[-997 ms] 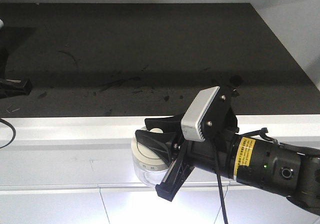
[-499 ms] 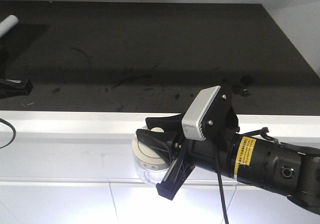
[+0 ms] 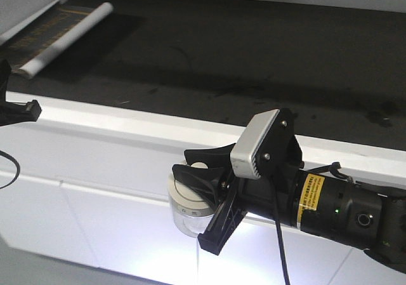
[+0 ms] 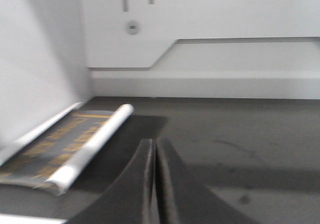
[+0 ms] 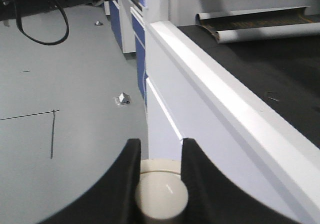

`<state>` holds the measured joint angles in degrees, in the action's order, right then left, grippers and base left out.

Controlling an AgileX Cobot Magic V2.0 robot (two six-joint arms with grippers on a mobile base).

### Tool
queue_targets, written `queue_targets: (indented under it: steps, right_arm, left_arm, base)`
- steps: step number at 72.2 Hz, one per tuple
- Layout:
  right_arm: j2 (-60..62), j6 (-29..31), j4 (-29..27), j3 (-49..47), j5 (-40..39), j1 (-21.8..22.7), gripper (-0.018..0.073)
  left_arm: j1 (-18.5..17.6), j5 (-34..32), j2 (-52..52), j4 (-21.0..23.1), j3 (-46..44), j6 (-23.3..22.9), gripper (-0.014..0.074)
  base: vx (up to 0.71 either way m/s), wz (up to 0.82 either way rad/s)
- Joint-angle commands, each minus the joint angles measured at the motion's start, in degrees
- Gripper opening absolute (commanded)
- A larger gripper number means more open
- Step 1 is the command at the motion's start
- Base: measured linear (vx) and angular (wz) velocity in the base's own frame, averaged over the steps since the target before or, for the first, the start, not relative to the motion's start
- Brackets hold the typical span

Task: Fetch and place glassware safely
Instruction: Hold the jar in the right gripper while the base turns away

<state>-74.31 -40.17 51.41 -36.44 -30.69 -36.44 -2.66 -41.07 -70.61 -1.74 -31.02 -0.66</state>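
Observation:
The glassware (image 3: 185, 204) is a squat clear jar with a cream-white lid and a round knob (image 5: 161, 194). It hangs in the air in front of the counter's white front, below the counter's top edge. My right gripper (image 3: 193, 164) is shut on the knob, one black finger (image 5: 131, 156) on each side of it. In the right wrist view the lid's rim (image 5: 160, 166) shows just beyond the knob. My left gripper (image 4: 152, 145) is shut with nothing in it and points over the dark counter top. It also shows at the left edge of the front view as the left gripper (image 3: 19, 110).
The counter has a black top (image 3: 254, 63) and a white front edge (image 3: 127, 117) with cabinet fronts (image 3: 95, 215) below. A rolled sheet with white ends (image 3: 57, 34) lies at the counter's far left by the wall. Grey floor (image 5: 65, 109) with a small white scrap (image 5: 122, 99) lies to the left.
The counter has swung across the front view and now runs at a slant. The rolled sheet has come into sight at the upper left. The right gripper still holds the jar at the same spot in the frame.

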Motion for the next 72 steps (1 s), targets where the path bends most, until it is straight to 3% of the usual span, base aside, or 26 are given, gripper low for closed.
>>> queue_targets:
  steps: [1, 35, 72]
  right_arm:
    - [1.9, 0.5, -1.5, -1.7, -4.5, 0.1, -0.0004]
    - [1.9, 0.5, -1.5, -1.7, -4.5, 0.1, -0.0004]
    - [1.9, 0.5, -1.4, -1.7, -4.5, 0.1, -0.0004]
  left_arm:
    - [0.0, -4.1, 1.3, 0.3, -1.7, -0.4, 0.0002]
    - [0.0, -4.1, 1.3, 0.3, -1.7, -0.4, 0.0002]
    - [0.0, -4.1, 1.3, 0.3, -1.7, -0.4, 0.0002]
  base:
    - [-0.11, 0.44]
    - [-0.13, 0.55]
    - [-0.13, 0.76]
